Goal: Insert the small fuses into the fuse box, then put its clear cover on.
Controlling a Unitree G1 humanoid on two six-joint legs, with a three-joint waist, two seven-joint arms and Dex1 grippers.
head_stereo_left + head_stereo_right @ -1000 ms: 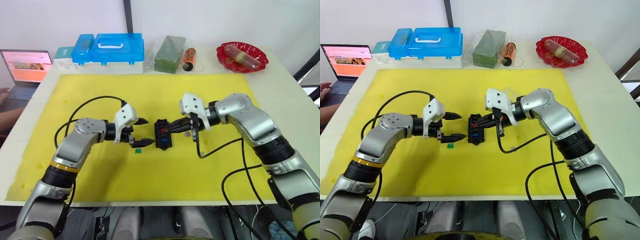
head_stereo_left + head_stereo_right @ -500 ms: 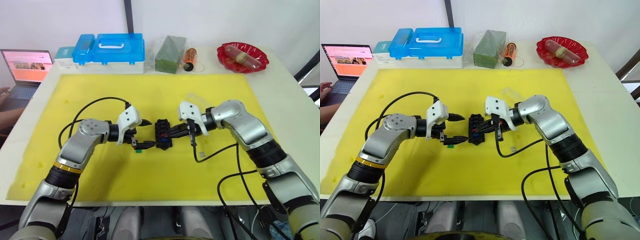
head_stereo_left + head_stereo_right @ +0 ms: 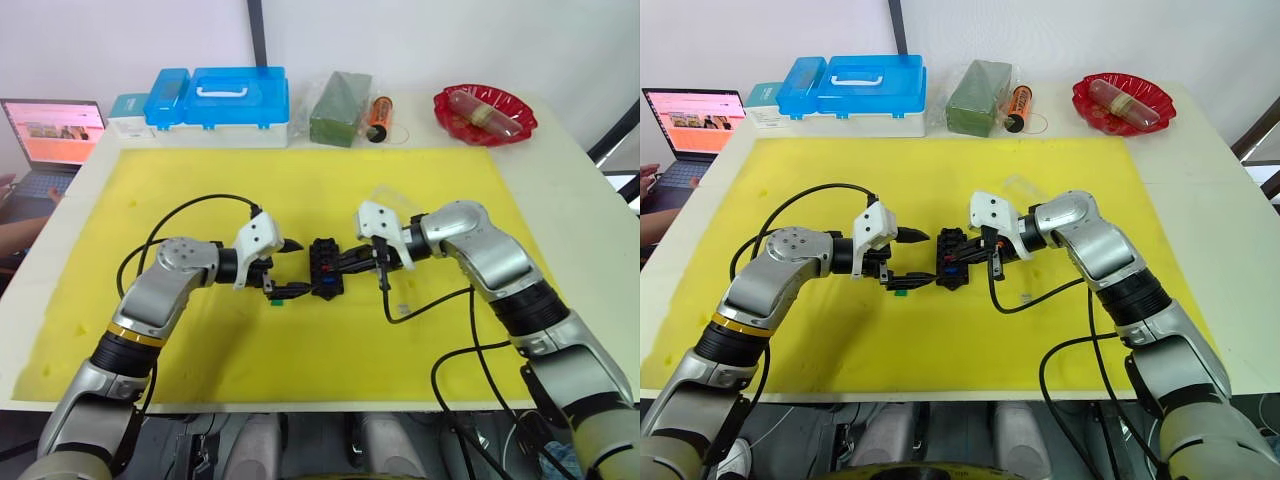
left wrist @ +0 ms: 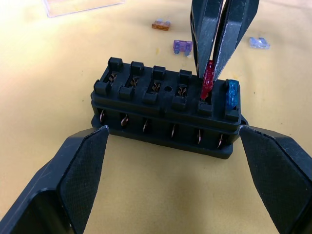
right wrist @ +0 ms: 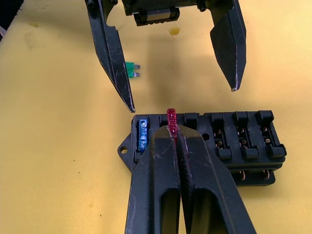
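Right end effector is pinching a red fuse, tip at the slot next to the blue fuse already seated in the fuse box. Left end effector sits wide open just beside the box, probably to brace it. Green fuse lies nearby; clear cover waits just behind the box.

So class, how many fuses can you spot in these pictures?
6: blue seated in the box, red in the right pincer, green, orange, purple and pale loose on the mat. Others may be hidden.
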